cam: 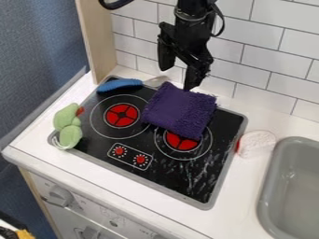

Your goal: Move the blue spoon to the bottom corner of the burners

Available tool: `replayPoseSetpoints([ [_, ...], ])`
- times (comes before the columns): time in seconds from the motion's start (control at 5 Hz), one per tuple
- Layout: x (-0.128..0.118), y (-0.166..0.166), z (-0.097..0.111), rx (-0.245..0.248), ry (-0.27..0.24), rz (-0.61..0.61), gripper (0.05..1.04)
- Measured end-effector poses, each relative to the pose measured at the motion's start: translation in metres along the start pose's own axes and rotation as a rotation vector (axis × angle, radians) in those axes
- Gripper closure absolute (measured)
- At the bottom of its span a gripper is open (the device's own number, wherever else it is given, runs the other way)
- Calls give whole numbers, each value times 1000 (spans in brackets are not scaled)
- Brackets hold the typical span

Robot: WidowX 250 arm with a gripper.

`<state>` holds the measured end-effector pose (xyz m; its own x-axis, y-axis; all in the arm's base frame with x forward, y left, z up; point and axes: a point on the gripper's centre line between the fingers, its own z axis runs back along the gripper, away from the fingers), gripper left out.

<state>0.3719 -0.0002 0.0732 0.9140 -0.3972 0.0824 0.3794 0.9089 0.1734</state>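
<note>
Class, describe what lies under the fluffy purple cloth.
Under the purple cloth is the black stovetop. A round red burner shows partly past the cloth's lower edge; anything else beneath is covered.

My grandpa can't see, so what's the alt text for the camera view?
A robot gripper hangs open above a black stovetop, where a blue spoon and purple cloth lie. A green toy sits at its left edge; a gray sink is on the right.
</note>
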Motion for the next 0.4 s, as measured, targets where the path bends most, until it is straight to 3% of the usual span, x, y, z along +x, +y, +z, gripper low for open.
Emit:
replayPoseSetpoints([
  [0.2, -4, -3, -13, -13, 34, -18, 85],
  [0.4, -25, 7, -25, -22, 72, -120, 85],
])
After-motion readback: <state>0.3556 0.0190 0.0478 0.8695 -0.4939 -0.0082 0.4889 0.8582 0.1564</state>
